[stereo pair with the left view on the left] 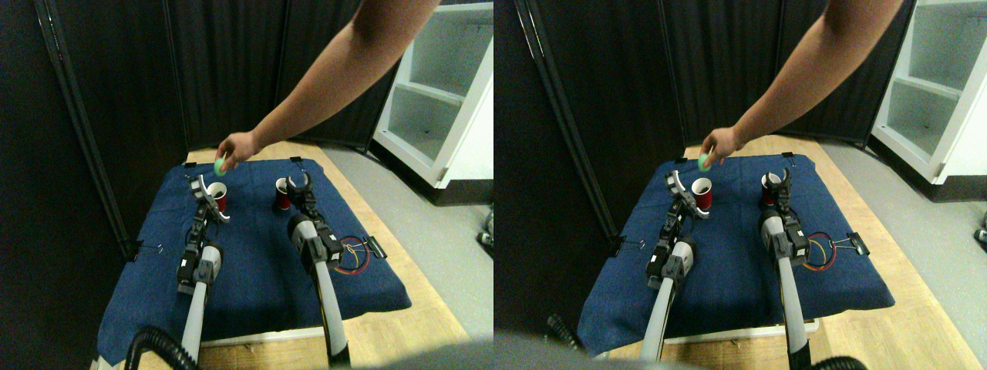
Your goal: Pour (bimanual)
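Note:
Two red cups stand on the blue cloth. The left cup is white inside and sits right beside my left gripper, whose pale fingers are spread open alongside it. My right gripper is open, its two dark prongs just right of the right cup and touching or nearly touching it. A person's hand reaches in from the upper right and holds a small green ball just above the left cup.
The cloth covers a pad on a wooden platform. A coil of red and yellow wire with a black clip lies at the cloth's right edge. Black curtains close the back and left. A white shelf unit stands at the right.

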`<state>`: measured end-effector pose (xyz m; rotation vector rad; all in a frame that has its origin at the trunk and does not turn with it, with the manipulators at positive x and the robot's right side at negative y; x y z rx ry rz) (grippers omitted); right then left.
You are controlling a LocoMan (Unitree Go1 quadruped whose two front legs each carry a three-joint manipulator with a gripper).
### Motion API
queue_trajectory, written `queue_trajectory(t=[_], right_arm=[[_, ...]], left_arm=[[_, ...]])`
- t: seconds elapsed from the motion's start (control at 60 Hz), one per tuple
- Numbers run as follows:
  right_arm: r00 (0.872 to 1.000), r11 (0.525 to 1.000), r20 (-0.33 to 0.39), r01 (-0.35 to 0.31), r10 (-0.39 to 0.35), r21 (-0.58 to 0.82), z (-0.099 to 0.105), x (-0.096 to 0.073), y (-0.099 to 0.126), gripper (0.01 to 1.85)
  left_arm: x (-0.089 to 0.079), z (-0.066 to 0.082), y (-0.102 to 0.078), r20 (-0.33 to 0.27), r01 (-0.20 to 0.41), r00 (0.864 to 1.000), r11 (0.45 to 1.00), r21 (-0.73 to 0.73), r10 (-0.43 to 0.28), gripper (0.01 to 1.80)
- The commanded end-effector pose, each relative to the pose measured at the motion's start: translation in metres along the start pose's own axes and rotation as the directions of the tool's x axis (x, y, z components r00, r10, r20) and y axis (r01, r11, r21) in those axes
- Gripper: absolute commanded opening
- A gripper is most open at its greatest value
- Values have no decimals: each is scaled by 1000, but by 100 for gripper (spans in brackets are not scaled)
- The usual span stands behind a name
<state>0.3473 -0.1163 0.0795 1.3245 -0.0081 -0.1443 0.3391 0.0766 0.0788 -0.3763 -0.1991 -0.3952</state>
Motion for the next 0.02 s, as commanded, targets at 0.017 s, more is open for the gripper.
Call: queue_trajectory(t=[0.017], right_arm=[[999, 998, 15, -50, 50, 32, 2, -3, 11, 33]], left_arm=[[2, -1, -4, 90, 55, 994, 997, 58, -60, 108]])
